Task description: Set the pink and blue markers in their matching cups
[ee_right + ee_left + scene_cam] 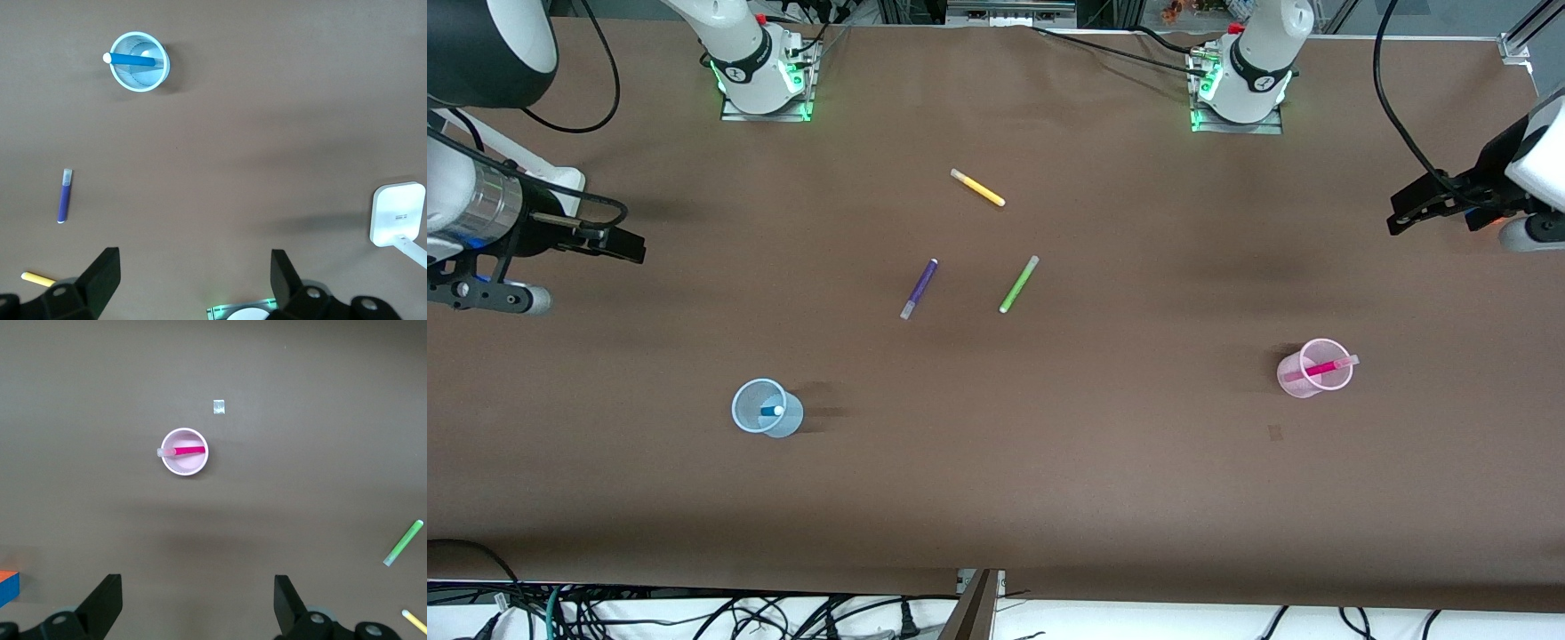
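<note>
The blue cup [767, 409], nearest the camera, holds the blue marker [772, 411]; the pink cup [1314, 366] holds the pink marker [1323, 366]; bare table [1049, 498] surrounds both. The left gripper [1400, 213] and right gripper [630, 247] wait over the table's ends, fingers apart, empty.

Brown table [1049, 498], blue cup [766, 410], pink cup [1312, 368], three loose pens [1018, 284]

Robotics lab bench, not a home or shop: two arms w/ bases [765, 76] bolted to plates, green status lights lit, on a table [1049, 498] covered edge to edge in plain brown sheet. Loose black cables [694, 613] pile along the table's camera-side edge, aluminium frame rails [1520, 40] at one corner.
</note>
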### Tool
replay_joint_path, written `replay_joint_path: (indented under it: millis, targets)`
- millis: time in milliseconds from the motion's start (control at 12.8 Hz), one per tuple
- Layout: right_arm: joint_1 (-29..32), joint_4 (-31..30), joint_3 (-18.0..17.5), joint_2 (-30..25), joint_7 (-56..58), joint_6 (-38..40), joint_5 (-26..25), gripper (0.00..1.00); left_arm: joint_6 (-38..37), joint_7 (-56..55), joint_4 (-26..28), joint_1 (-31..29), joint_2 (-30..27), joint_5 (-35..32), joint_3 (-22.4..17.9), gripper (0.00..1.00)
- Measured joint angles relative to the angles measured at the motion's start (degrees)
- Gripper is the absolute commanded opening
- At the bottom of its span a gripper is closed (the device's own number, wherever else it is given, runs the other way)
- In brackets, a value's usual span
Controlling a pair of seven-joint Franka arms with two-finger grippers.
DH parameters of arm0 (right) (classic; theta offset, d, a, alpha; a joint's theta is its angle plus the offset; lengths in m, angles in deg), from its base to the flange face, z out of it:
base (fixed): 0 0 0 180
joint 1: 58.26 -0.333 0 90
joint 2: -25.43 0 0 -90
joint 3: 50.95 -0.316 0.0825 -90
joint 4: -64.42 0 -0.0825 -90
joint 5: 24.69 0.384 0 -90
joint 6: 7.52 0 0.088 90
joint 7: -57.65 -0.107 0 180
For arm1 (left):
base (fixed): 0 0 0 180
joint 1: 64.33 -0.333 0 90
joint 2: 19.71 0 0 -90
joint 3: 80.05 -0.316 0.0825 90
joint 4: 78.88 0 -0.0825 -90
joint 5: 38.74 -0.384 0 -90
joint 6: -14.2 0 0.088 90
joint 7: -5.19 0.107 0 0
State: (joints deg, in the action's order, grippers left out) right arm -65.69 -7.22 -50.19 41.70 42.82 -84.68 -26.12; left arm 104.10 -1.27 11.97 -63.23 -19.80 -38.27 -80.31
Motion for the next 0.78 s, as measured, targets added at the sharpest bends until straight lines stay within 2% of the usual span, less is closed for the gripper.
replay_joint_path:
  millis: [234,778]
  targets:
    - [-1.2,-0.2,0.2,-2.0,0.0,1.2,-0.7,0.99,1.2,-1.3,2.9,-0.2,-2.2,0.0,0.0,1.0]
    - [-1.7,-2.0,0.9,-3.2,-0.1,1.1,-1.0,0.99,1.4,-2.2,3.5,-0.2,-2.5,0.0,-0.5,1.0]
